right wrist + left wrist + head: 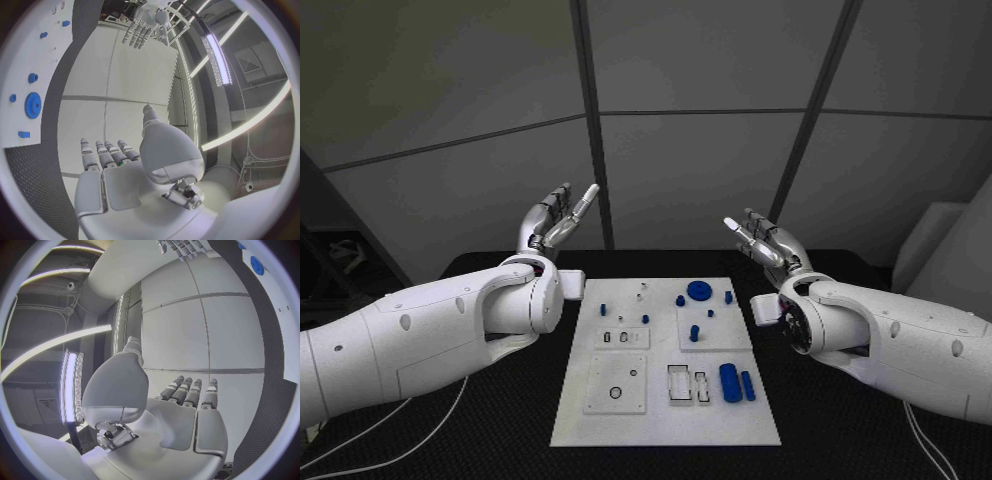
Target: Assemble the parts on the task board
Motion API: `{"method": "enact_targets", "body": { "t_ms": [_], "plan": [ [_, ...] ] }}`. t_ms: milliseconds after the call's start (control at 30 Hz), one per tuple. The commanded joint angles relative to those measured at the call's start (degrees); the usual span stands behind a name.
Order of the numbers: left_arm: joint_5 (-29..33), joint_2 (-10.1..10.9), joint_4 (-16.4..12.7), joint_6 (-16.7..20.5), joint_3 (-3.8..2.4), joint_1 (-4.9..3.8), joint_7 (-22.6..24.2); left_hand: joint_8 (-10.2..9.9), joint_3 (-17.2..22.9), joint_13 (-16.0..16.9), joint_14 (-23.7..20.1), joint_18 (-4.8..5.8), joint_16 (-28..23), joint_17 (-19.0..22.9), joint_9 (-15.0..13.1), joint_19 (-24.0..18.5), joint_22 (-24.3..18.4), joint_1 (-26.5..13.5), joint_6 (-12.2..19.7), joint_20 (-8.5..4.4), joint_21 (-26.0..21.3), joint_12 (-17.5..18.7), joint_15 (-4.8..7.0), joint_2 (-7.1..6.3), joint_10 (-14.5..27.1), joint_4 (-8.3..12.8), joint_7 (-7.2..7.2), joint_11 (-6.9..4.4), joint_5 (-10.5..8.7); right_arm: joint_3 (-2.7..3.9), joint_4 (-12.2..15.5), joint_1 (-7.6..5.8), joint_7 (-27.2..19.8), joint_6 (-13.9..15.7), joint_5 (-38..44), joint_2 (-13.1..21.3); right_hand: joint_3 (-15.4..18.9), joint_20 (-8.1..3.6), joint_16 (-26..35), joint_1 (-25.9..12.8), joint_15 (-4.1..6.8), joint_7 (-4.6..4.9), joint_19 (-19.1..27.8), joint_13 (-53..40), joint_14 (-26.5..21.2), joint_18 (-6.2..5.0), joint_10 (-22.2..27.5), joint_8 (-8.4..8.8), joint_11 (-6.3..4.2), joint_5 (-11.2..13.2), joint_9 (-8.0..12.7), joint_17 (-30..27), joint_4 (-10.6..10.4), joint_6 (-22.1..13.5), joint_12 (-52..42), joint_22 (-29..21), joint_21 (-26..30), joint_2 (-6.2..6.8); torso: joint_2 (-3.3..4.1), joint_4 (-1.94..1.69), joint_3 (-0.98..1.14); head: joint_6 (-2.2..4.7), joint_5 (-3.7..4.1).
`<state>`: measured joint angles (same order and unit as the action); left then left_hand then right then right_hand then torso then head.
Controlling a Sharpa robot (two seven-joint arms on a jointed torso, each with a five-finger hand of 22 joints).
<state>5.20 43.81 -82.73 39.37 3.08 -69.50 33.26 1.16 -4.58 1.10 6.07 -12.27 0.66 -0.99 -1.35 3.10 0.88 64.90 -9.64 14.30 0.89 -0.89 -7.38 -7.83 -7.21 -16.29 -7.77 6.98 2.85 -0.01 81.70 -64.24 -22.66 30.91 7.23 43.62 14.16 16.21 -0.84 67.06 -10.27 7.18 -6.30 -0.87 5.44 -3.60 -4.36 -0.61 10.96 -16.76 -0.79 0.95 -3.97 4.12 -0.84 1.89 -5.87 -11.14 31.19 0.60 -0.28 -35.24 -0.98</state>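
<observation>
Mid-frame on black table w/ grey wall panels behind: white task board, blue parts on its right half. Left hand & right hand raised at far edge, fingers apart, holding nothing.

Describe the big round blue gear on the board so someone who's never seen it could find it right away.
Start at the white task board in the middle of the black table, and go to its far right corner. The blue gear lies flat there. It is the only wide toothed disc; the blue pieces around it are smaller pegs and blocks.
</observation>
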Motion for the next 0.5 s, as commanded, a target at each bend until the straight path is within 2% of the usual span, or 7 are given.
{"method": "enact_targets", "body": {
  "t_ms": [33, 133, 167, 200, 267, 333, 500],
  "plan": [
    [1.22, -0.07, 0.02, -2.26, -0.04, -0.07, 2.62, 0.29, -0.02, 0.14, 0.23, 1.8, 0.43, -0.13, -0.13, 0.21, 0.09, 2.63, -0.8, 0.92, 0.22, -0.33, -0.75, -0.14, -0.7, -0.79, -1.21, 0.28, 0.26, 0.03, -0.99, -0.56, 4.05, -9.0, 5.85, -0.2, -2.25, 0.65, -2.58, 9.35, -1.6, 7.45, -5.9, -1.31, 12.25, -1.37, -11.08, -2.18, 1.84, 0.67, -1.3, 1.31, 5.15, 8.84, -2.22, 1.39, -4.53, -0.24, -0.01, 0.01, -0.01, 0.0, 0.0],
    [1.22, -0.07, 0.02, -2.26, -0.04, -0.07, 2.62, 0.31, 0.1, 0.16, 0.32, 1.81, 0.45, -0.14, -0.14, 0.23, 0.1, 2.65, -0.88, 0.95, 0.24, -0.35, -0.83, 0.01, -0.82, -0.78, -1.38, 0.45, 0.26, 0.03, -1.5, -0.83, 4.62, -10.22, 6.59, -0.27, -4.07, 0.56, -4.39, 12.06, -2.02, 7.64, -11.05, -2.11, 21.29, -1.87, -20.88, -4.09, 2.44, 1.7, -2.27, 1.94, 7.68, 16.69, -4.19, 2.37, -8.0, -0.03, -0.01, 0.01, -0.01, 0.0, 0.0],
    [1.22, -0.07, 0.02, -2.26, -0.04, -0.07, 2.62, 0.35, 0.29, 0.19, 0.54, 1.82, 0.5, -0.18, -0.17, 0.27, 0.12, 2.76, -1.08, 1.03, 0.26, -0.39, -0.93, 0.23, -1.08, -0.76, -1.61, 0.68, 0.24, 0.03, -1.55, -0.86, 4.69, -10.36, 6.67, -0.28, -4.84, 0.48, -5.27, 13.04, -2.34, 7.56, -14.47, -2.47, 25.55, -2.71, -25.73, -5.11, 2.74, 1.97, -2.75, 2.23, 8.7, 20.69, -5.21, 3.05, -10.31, 0.04, -0.01, 0.01, -0.01, 0.0, 0.0],
    [1.22, 0.95, 0.04, -2.74, -0.04, -0.09, 2.36, 0.38, 0.44, 0.23, 0.74, 1.83, 0.53, -0.21, -0.2, 0.29, 0.12, 2.88, -1.28, 1.13, 0.28, -0.44, -1.03, 0.37, -1.34, -0.75, -1.83, 0.91, 0.24, 0.04, -2.83, -0.87, 2.52, -3.36, 20.36, -0.02, -5.49, 0.43, -6.03, 13.72, -2.36, 7.29, -17.21, -2.71, 29.56, -3.46, -30.15, -5.93, 2.76, 2.04, -3.1, 2.44, 9.55, 24.15, -6.03, 3.53, -12.05, 0.16, 0.2, 0.11, -0.03, -0.81, 0.3],
    [1.22, 1.34, -0.17, -3.03, -0.03, -0.11, 2.42, 0.55, 0.86, 0.37, 1.63, 1.86, 0.7, -0.34, -0.32, 0.3, 0.13, 3.42, -2.16, 1.49, 0.3, -0.63, -1.4, 0.69, -2.42, -0.71, -2.48, 1.55, 0.23, 0.05, -3.42, -0.88, 2.95, -2.58, 24.16, 0.01, -6.69, 0.45, -8.66, 14.9, -1.47, 7.28, -22.85, -3.58, 40.3, -4.88, -41.55, -8.29, 1.82, 2.18, -4.1, 3.3, 11.04, 33.02, -8.77, 4.53, -15.49, 0.22, 0.42, 0.2, -0.06, -0.81, 0.21],
    [1.22, 1.68, -0.33, -3.52, -0.03, -0.14, 2.5, 0.76, 1.31, 0.54, 3.33, 1.9, 1.04, -0.57, -0.46, 0.59, 0.22, 4.13, -3.38, 2.02, 0.45, -0.88, -2.15, 1.1, -4.01, -0.65, -3.09, 2.24, 0.27, 0.07, -4.09, -0.9, 3.59, -2.32, 28.16, 0.07, -7.53, 0.47, -9.51, 15.16, -0.19, 6.6, -26.16, -3.31, 44.29, -6.31, -45.42, -9.79, 0.74, 2.33, -4.56, 3.31, 12.07, 40.36, -9.33, 4.99, -16.99, 0.39, 0.64, 0.3, -0.08, -0.77, 0.08],
    [1.22, 2.32, -0.59, -4.45, -0.03, -0.18, 2.74, 2.19, 2.27, 1.31, 14.21, 3.25, 3.78, -1.89, -1.25, 7.83, 2.18, 6.77, -10.18, 2.63, 3.84, -2.34, -4.67, 2.11, -12.1, -0.44, -5.48, 4.74, 0.22, 0.11, -5.41, -0.95, 5.7, -3.0, 36.4, 0.16, -8.89, -0.72, -10.57, 14.83, 1.93, 5.26, -32.3, -2.7, 51.69, -7.09, -51.39, -9.59, -1.04, 1.62, -3.83, 3.67, 14.23, 45.65, -8.71, 5.88, -19.86, 1.16, 1.02, 0.38, -0.04, -0.81, 0.03]
  ]
}}
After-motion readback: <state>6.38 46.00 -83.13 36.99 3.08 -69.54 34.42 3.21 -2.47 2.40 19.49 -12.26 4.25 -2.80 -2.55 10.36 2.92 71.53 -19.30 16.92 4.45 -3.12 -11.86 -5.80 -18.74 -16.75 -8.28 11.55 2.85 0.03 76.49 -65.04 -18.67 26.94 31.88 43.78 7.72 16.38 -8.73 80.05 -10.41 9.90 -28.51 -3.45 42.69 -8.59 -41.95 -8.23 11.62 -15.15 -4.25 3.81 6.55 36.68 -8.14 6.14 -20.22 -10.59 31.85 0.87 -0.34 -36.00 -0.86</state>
